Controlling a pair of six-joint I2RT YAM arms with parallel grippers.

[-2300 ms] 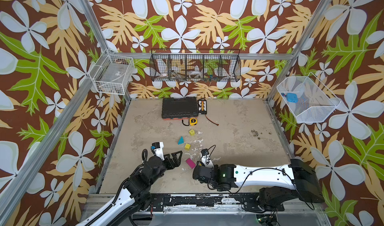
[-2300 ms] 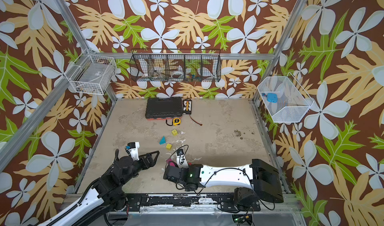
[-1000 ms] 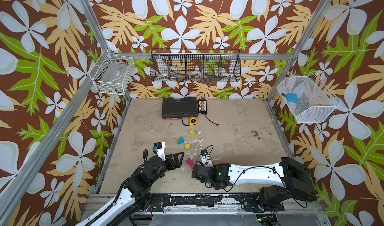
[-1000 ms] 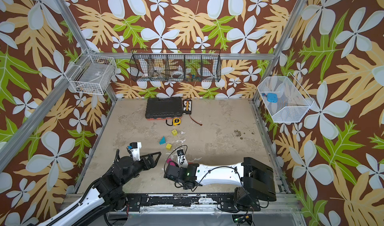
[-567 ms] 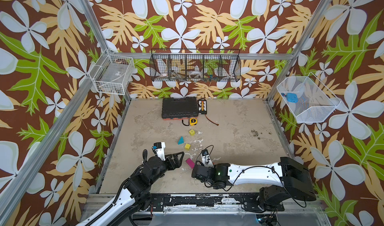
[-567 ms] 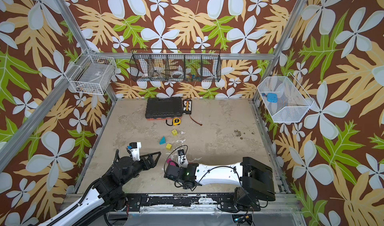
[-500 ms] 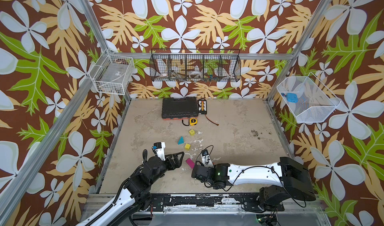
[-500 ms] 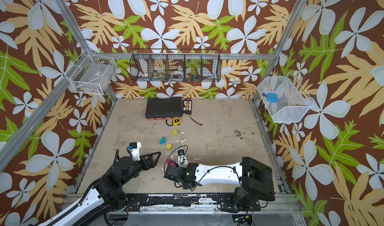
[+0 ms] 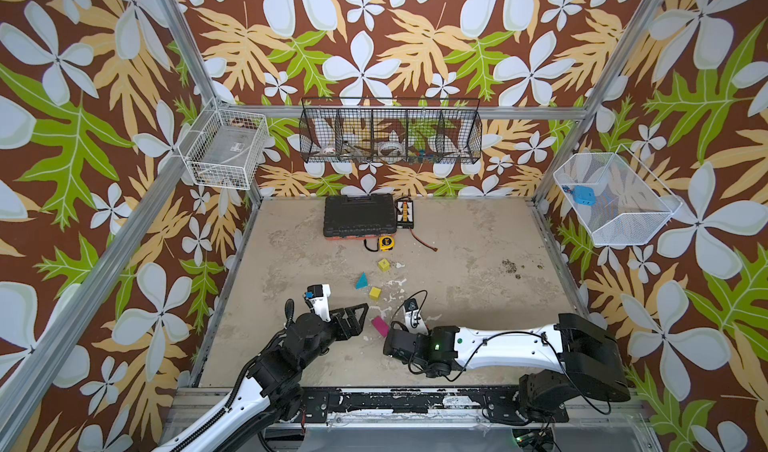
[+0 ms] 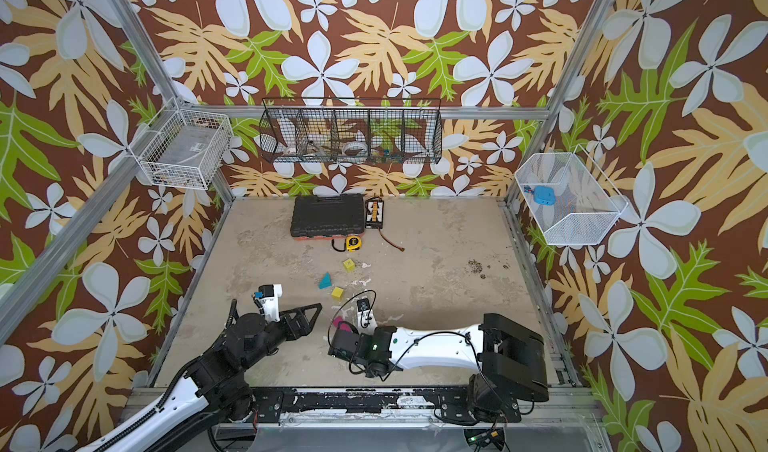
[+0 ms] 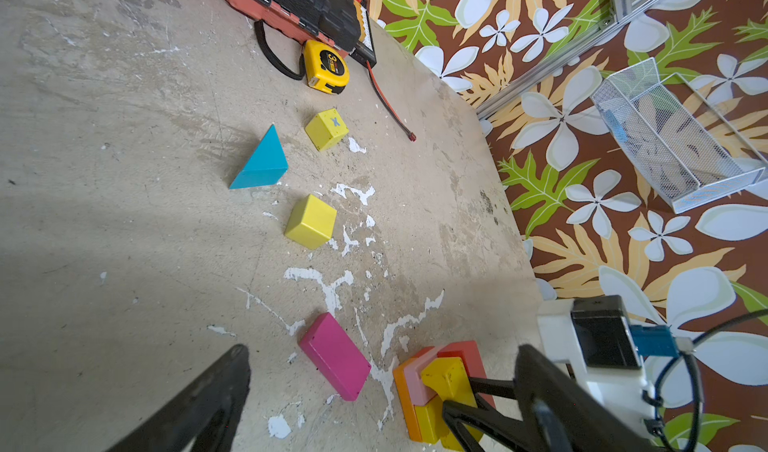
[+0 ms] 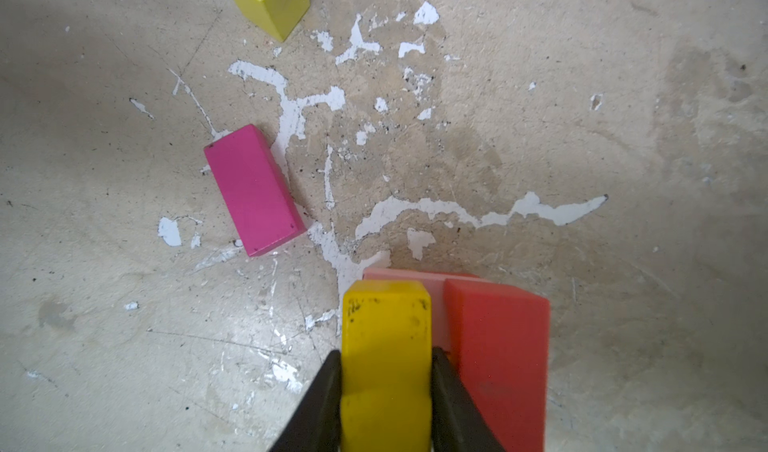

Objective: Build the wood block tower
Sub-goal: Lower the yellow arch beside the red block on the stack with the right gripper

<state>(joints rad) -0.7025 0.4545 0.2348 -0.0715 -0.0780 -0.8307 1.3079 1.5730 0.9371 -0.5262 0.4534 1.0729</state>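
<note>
At the front of the desk (image 9: 478, 263) the right gripper (image 12: 385, 354) is closed on the yellow block (image 12: 385, 325), fingers tight against both sides. The block sits atop the tower (image 11: 411, 381), a low stack of orange, pink and yellow pieces, beside a red block (image 12: 498, 346). The magenta brick (image 12: 253, 188) lies flat just beside the tower, between it and the left gripper (image 9: 357, 319), which hangs wide open. Further back, apart: teal wedge (image 9: 361, 281), two yellow cubes (image 9: 375, 292), tape measure (image 9: 386, 243), case (image 9: 359, 219). Blocks are matte-painted and square-edged; the desk is worn and chipped white. Since the earliest frame the right arm has shifted slightly left; loose blocks are unmoved.
</note>
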